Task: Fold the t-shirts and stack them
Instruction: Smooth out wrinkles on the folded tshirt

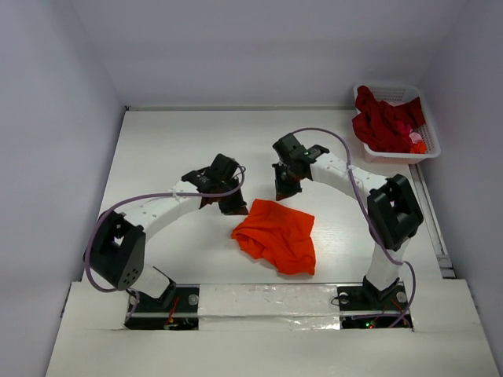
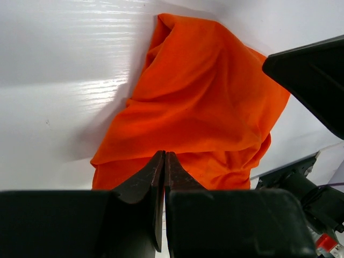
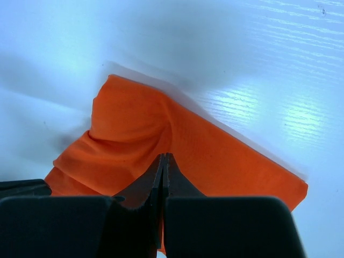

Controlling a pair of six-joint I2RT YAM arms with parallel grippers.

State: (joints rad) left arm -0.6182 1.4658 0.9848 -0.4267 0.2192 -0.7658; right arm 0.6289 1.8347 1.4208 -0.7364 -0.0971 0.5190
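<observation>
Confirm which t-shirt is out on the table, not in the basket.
The bright orange t-shirt, crumpled alone on the table near the arms' bases. The darker red t-shirts are heaped in the white basket at the far right corner.

Rumpled orange t-shirt (image 1: 277, 236); bunched red t-shirts (image 1: 385, 122)

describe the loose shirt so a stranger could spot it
On the white table, look between the left arm and the right arm. The orange t-shirt lies there crumpled and alone; the red shirts are heaped in the white basket at the far right.
</observation>
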